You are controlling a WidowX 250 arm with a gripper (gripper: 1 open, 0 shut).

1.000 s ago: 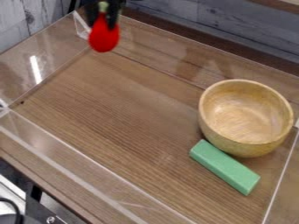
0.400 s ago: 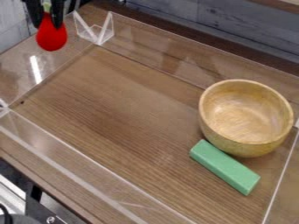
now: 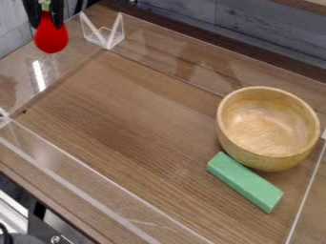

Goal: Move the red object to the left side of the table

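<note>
Red object (image 3: 51, 36) is hanging above the table's (image 3: 140, 119) far-left corner, near the clear wall, looks off the surface. Gripper (image 3: 49, 11) is clamping it from above, jaws closed on its top; tips partly dark, hard to make out. Step in hand, my read: lowering and placing. Doing it well means going straight down, slowly, keeping the fruit inside the wall and not letting it clip the acrylic edge. If it is sitting over the wall, easing it slightly toward the table's middle comes first. Opening only once it is touching wood, since an egg shape is likely rolling if dropped. Then lifting straight up, so the fingers aren't dragging it. Bowl (image 3: 266, 129) and green block (image 3: 245, 181) are lying close together, right side.
</note>
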